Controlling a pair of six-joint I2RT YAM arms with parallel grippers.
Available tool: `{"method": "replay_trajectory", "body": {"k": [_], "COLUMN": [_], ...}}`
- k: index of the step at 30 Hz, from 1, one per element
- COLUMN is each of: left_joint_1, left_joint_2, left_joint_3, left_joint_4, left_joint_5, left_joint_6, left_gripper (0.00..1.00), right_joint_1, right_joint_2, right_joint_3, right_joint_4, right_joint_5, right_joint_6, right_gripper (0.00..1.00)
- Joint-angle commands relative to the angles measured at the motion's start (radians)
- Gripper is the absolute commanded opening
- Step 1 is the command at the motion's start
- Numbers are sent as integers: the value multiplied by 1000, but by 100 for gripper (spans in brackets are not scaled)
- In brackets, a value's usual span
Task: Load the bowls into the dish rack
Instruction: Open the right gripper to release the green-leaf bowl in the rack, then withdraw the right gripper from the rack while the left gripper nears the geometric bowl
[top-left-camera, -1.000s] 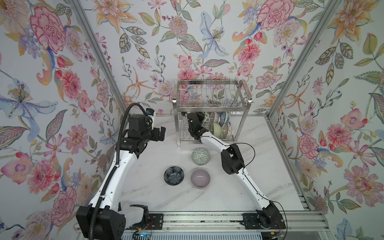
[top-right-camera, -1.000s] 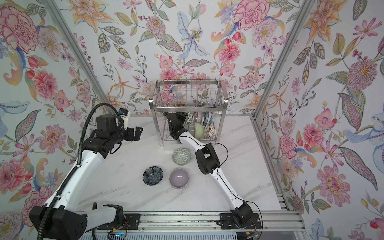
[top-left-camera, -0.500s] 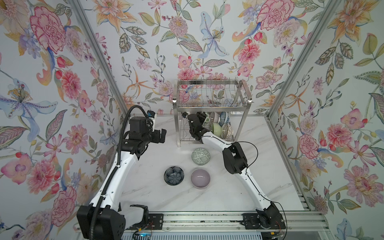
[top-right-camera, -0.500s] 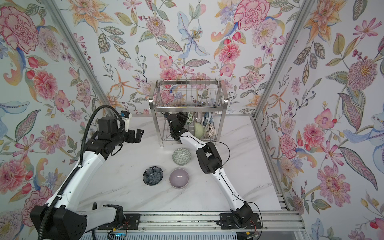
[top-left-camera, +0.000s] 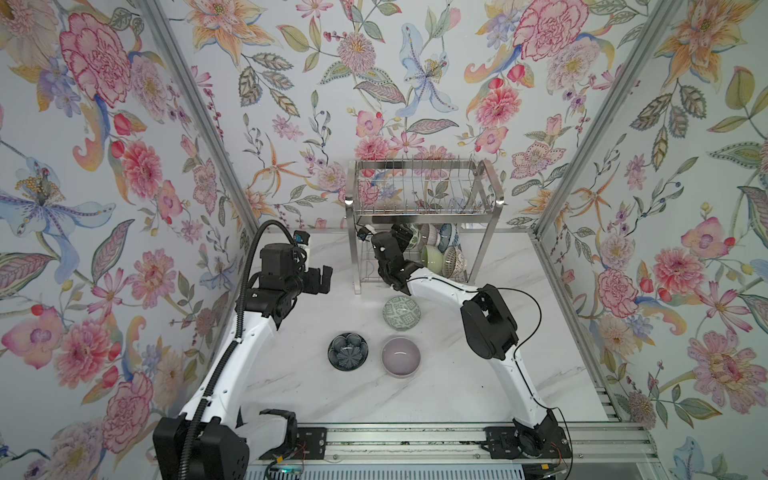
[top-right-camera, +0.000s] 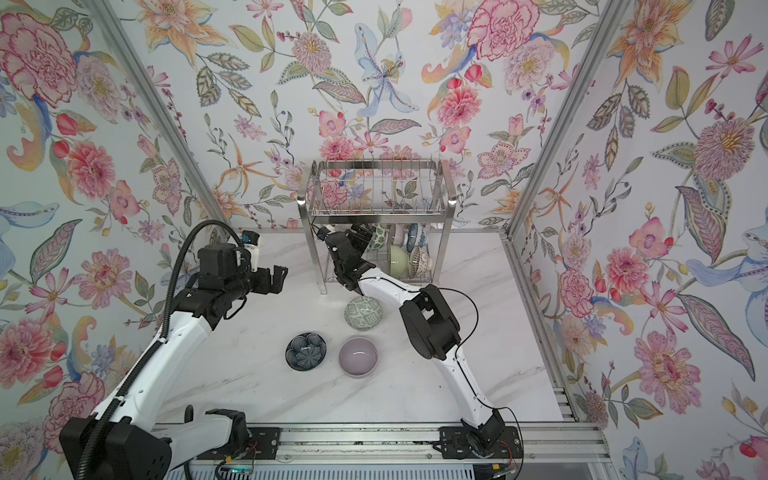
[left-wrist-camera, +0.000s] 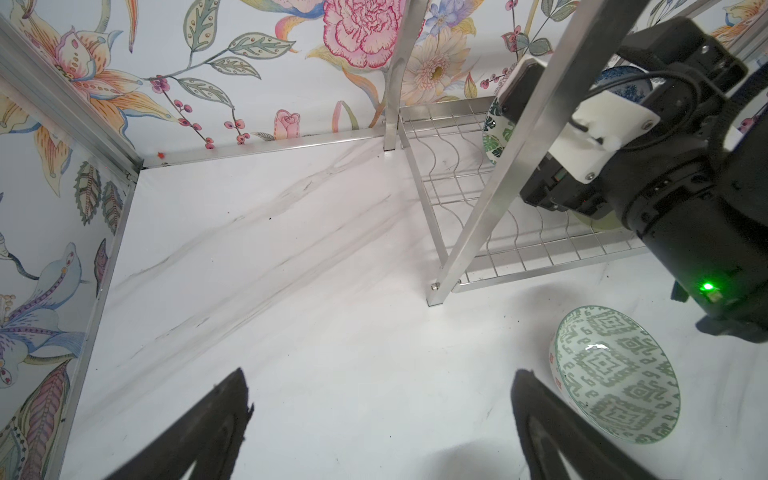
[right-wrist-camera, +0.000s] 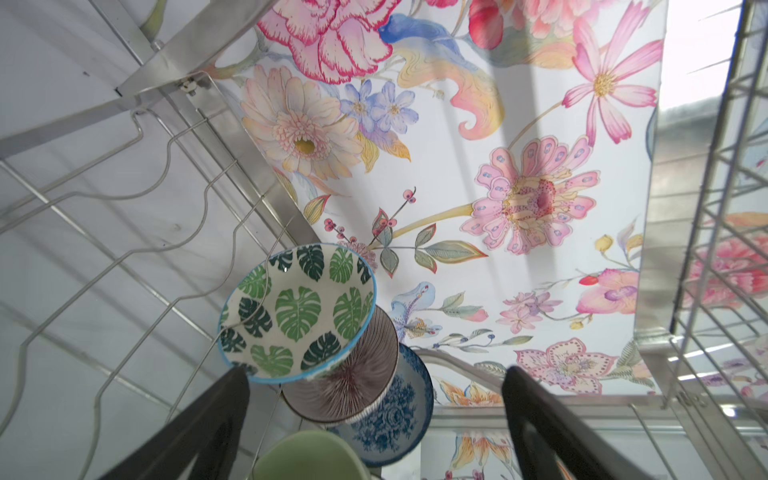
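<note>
The dish rack (top-left-camera: 424, 195) stands at the back of the table. On its lower shelf, several bowls stand on edge: leaf-print (right-wrist-camera: 297, 311), ribbed (right-wrist-camera: 357, 382), blue floral (right-wrist-camera: 395, 419), green (top-left-camera: 432, 255) and brown lattice (top-left-camera: 455, 261). My right gripper (right-wrist-camera: 374, 374) is under the upper tier, open. One of its fingers is close beside the leaf-print bowl's rim, and it holds nothing. A geometric bowl (top-left-camera: 401, 313), a dark flower bowl (top-left-camera: 348, 351) and a lilac bowl (top-left-camera: 400, 356) sit upright on the table. My left gripper (top-left-camera: 322, 278) hovers open left of the rack.
The rack's front left leg (left-wrist-camera: 469, 232) stands between my two grippers. Floral walls close in the marble table (top-left-camera: 291, 374) on three sides. The right forearm (top-left-camera: 440, 286) passes just above the geometric bowl. An arm-mount rail (top-left-camera: 399, 440) runs along the front edge.
My right gripper has gone from shut to open, and the leaf-print bowl now stands free on the lower shelf. The left gripper has drifted slightly toward the front.
</note>
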Motion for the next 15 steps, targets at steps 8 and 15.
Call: {"method": "replay_trajectory", "body": {"k": [8,15], "left_joint_1": [12,1], "left_joint_2": [-100,-173], "left_joint_3": [-61,-107], "left_joint_4": [32,42], "left_joint_5": [-6,-27], "left_joint_6": [-69,-124], "left_gripper": [99,99], "right_joint_1": [48,95], "right_joint_2": [-263,-475], "right_joint_3": [-308,-533], "right_joint_4": [66,61], "right_joint_5": [6,-19], "right_joint_6": [97,177], "right_gripper": [100,99]}}
